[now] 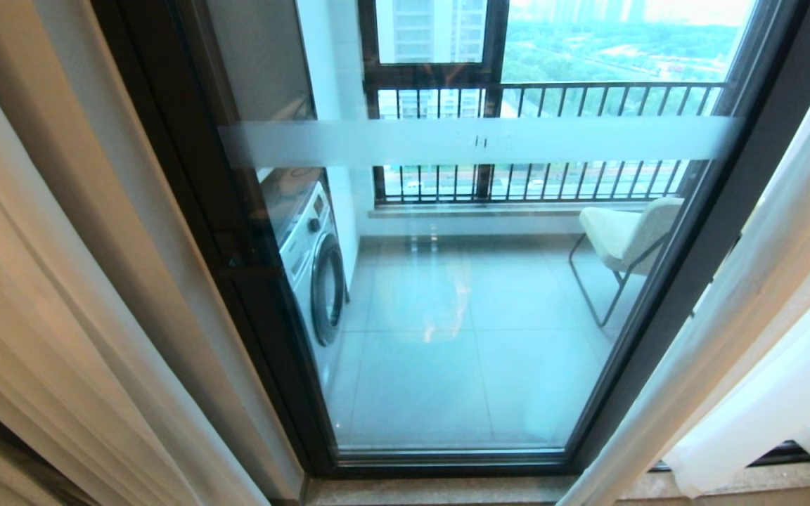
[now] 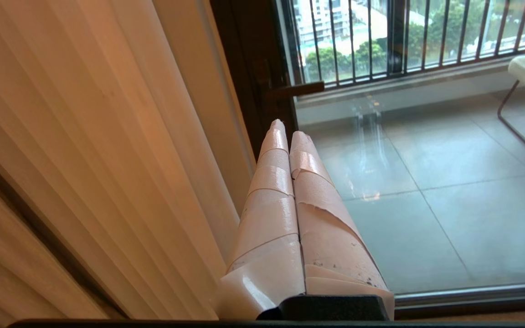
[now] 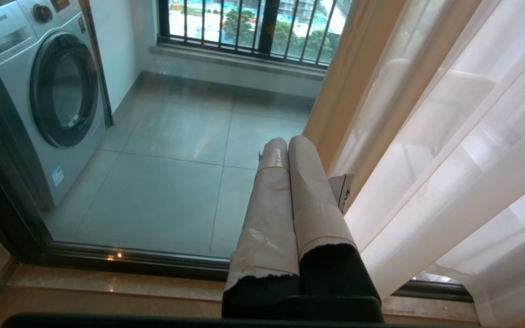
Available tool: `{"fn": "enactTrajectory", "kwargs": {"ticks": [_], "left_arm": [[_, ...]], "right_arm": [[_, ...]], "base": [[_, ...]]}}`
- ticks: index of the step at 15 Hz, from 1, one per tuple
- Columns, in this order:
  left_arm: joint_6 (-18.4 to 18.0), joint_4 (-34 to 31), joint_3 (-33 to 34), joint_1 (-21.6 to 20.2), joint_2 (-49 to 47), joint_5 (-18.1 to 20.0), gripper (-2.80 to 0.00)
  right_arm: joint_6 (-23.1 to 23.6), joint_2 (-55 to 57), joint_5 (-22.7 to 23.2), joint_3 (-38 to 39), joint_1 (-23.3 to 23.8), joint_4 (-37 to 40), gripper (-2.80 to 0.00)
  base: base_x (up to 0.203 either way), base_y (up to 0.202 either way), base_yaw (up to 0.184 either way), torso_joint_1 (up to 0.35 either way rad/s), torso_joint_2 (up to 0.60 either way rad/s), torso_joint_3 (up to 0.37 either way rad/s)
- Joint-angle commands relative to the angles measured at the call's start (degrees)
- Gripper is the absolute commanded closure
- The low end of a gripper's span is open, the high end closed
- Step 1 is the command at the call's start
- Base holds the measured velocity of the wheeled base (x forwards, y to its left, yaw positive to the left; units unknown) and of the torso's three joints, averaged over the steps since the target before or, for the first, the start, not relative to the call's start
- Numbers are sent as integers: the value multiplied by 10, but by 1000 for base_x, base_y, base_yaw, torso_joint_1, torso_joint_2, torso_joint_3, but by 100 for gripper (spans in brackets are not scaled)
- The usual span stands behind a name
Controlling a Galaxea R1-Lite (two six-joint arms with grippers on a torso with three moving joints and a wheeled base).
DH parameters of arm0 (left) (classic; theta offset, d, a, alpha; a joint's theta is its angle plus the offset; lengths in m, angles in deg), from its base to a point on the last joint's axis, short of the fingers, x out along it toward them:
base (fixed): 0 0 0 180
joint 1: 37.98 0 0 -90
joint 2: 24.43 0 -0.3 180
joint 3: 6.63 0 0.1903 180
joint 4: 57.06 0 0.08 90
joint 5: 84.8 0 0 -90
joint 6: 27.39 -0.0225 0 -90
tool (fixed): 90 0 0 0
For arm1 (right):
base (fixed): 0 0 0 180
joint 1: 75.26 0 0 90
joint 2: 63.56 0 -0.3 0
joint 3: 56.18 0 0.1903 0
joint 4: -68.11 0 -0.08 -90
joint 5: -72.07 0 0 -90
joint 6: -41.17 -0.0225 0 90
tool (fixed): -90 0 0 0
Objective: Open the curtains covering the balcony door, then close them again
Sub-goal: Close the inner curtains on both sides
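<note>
Curtains (image 1: pixel 763 295): sheer white, gathered at 3 o'clock, balcony door (image 1: pixel 461 295) uncovered.
Left gripper (image 2: pixel 288 127): jaws clenched, empty, beside beige drape (image 2: pixel 84 150).
Right gripper (image 3: pixel 287 143): jaws clenched, empty, beside curtains.

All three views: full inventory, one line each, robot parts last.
curtains: sheer white, drawn to the right of the glass
drapes: beige, on the left
balcony door: glass panel, dark frame, frosted stripe, uncovered
washer: one, white, balcony left
chair: one, cream seat, dark legs, balcony right
railing: black bars, balcony's far side
sill: tan stone, under the door
left gripper: tape-wrapped, jaws shut, beside the drapes
right gripper: tape-wrapped, jaws shut, beside the curtains
</note>
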Motion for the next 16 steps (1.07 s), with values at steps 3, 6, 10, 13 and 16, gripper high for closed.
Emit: {"fn": "enactTrajectory", "kwargs": {"ticks": [3,6,10,13,16], "left_arm": [[-1,2,0,0,-1,2,0],[7,-37,-41,0,-4,1,0],[29,-53,-102,0,-115,-37,0],[68,-21,-165,0,-242,-121,0],[151,-7,-248,0,-363,-243,0]], "right_arm": [[0,0,0,0,0,-1,0],[1,0,0,0,0,-1,0],[1,0,0,0,0,-1,0],[0,0,0,0,0,-1,0],[1,0,0,0,0,-1,0]], "base": [[0,0,0,0,0,0],[0,0,0,0,0,0],[0,0,0,0,0,0],[0,0,0,0,0,0],[0,0,0,0,0,0]]}}
